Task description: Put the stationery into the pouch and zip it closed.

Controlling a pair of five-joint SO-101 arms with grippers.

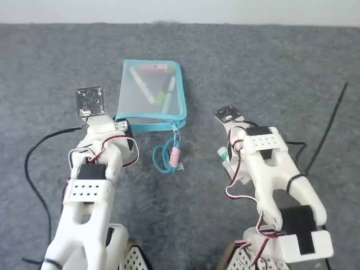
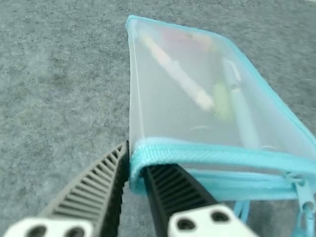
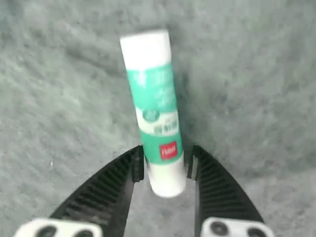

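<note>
1 glue stick (image 3: 155, 108): white, green-labelled, between right gripper's open jaws.
Pouch (image 1: 151, 95): translucent, teal-edged, near far edge of tabletop (image 1: 270, 67); pens (image 2: 177, 79) inside.
Left gripper (image 2: 136, 180): pinches pouch corner.

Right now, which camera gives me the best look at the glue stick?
The right wrist view: the glue stick shows whole, between the right claw's fingers. The high view catches just a green-and-white sliver of it beside the right arm. The left wrist view faces the pouch instead.
</note>
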